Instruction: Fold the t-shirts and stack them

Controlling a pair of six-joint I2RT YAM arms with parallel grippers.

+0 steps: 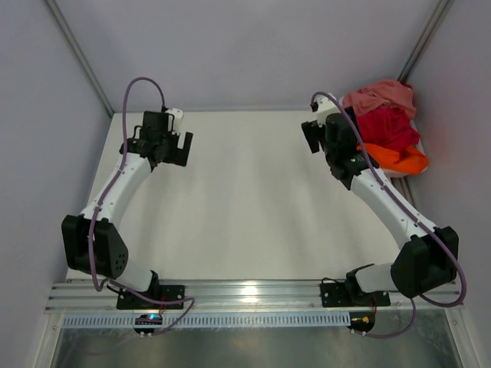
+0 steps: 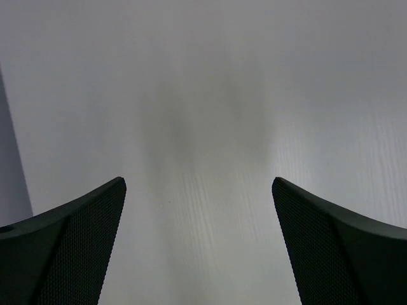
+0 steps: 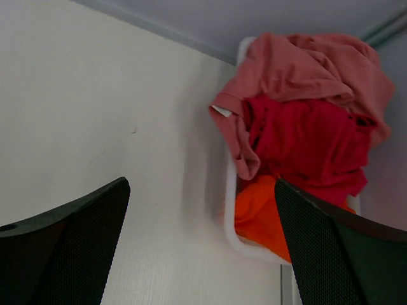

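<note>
Open tabletop mid-cell, a heaped tub in the far right corner

The bare white table (image 1: 245,199) ran between the left gripper (image 1: 180,147) and the right gripper (image 1: 311,136). The white tub (image 3: 227,210) blocked the corner (salmon-pink tee (image 3: 305,57) over crimson tee (image 3: 305,140) over orange tee (image 3: 257,216), cloth spilling past the rim). Grey walls (image 1: 245,46) closed three sides.

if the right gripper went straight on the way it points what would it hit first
Probably the table, just beside the tub of shirts; depth is unclear.

White table (image 1: 245,199), pale grey walls (image 1: 253,46) — metal rail (image 1: 253,295) at near edge
</note>
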